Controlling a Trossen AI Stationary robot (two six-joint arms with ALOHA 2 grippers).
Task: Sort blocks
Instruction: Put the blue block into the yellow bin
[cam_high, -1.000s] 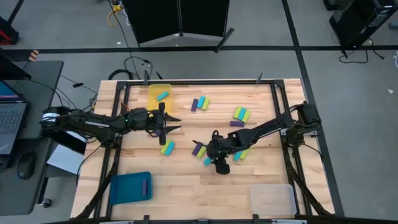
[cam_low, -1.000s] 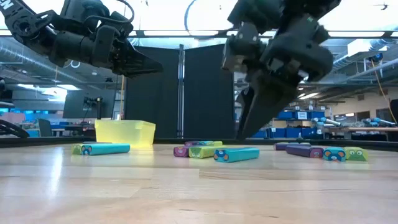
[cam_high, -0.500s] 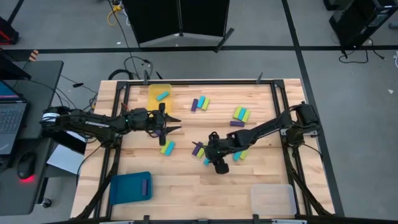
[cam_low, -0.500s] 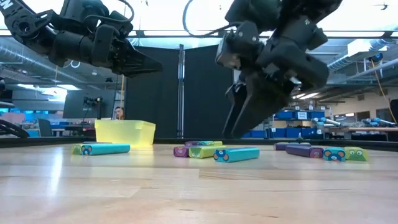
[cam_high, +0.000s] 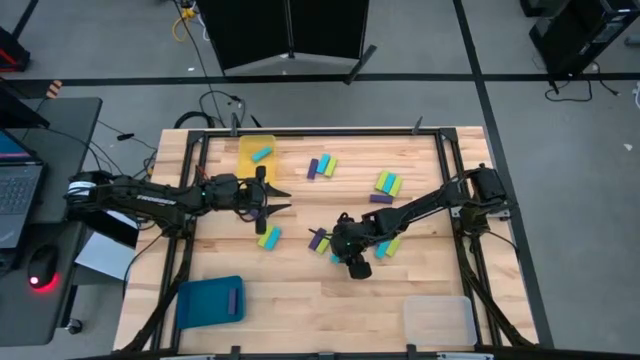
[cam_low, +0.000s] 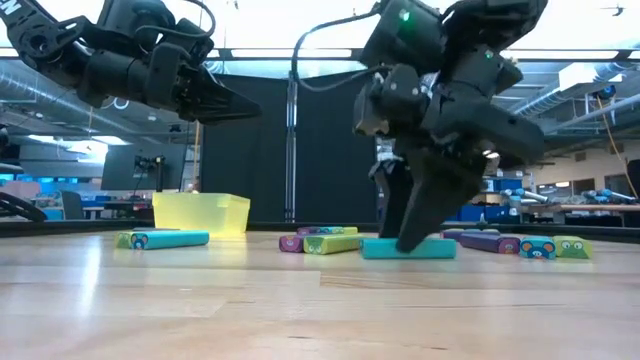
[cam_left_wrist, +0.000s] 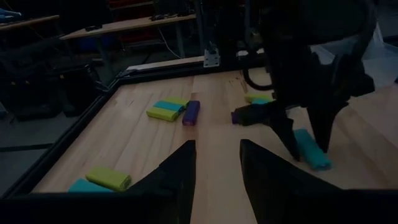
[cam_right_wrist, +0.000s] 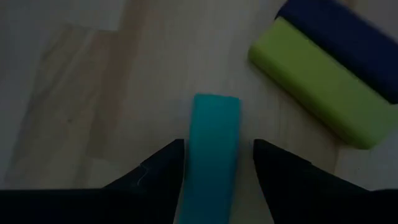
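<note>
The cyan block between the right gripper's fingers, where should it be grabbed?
Probably from above, across the narrow middle of the cyan block: it lies flat, long sides free. The right gripper already straddles it, open. The green block lies apart.

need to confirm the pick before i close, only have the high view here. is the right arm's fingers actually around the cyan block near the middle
Observer: Yes. In the right wrist view the cyan block lies between the right gripper's open fingers.
Operator: are they down at the table
Observer: The low view shows the fingertips down at the block, which lies flat on the table.
Operator: anything crowding it
Observer: A yellow-green block lies close ahead, apart from the cyan one, with a purple block against its far side.
</note>
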